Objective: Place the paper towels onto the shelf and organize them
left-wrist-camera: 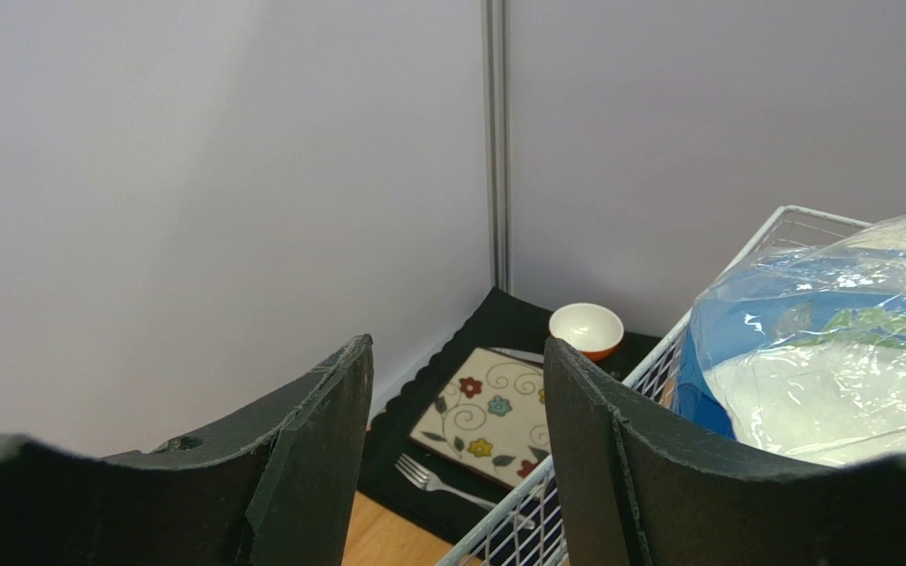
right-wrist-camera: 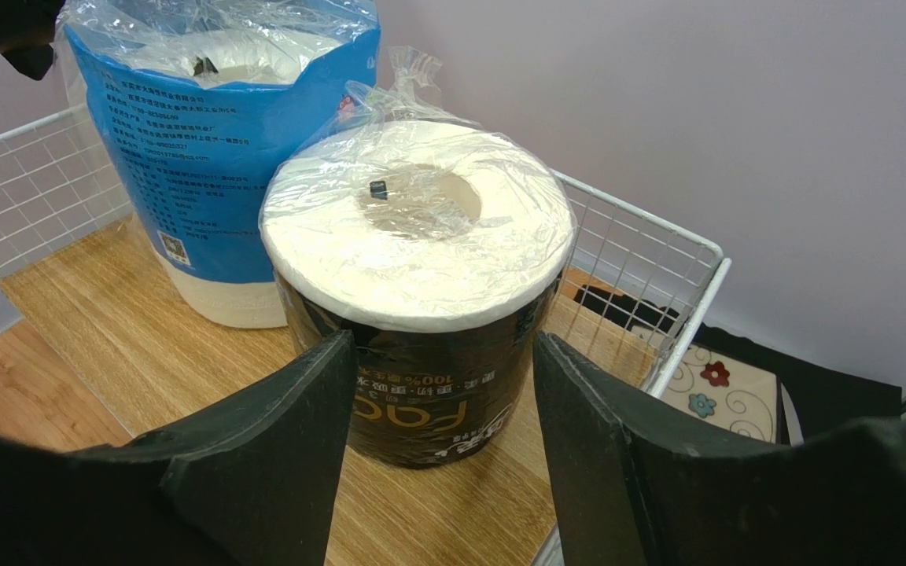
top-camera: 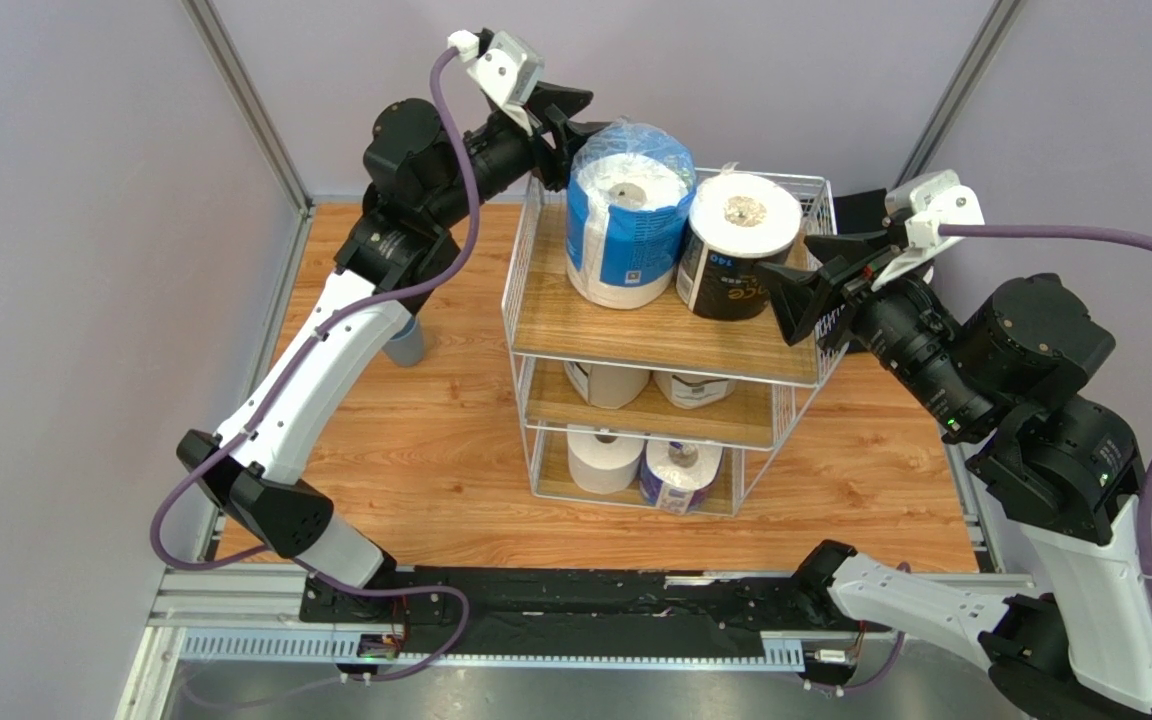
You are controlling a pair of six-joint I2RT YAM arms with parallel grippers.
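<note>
Your right jaws are spread, empty; the dark-wrapped paper towel roll (right-wrist-camera: 422,307) stands just before their gap on the white wire shelf (right-wrist-camera: 92,330). Your left jaws, also spread, have the blue-plastic-wrapped roll (left-wrist-camera: 824,354) at their right.

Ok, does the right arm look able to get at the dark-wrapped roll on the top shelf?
Probably yes. The right gripper is open and faces the dark-wrapped roll head-on, with nothing between them. The blue-wrapped roll stands beside it, out of the way. Whether its jaws could span it is unclear.
</note>
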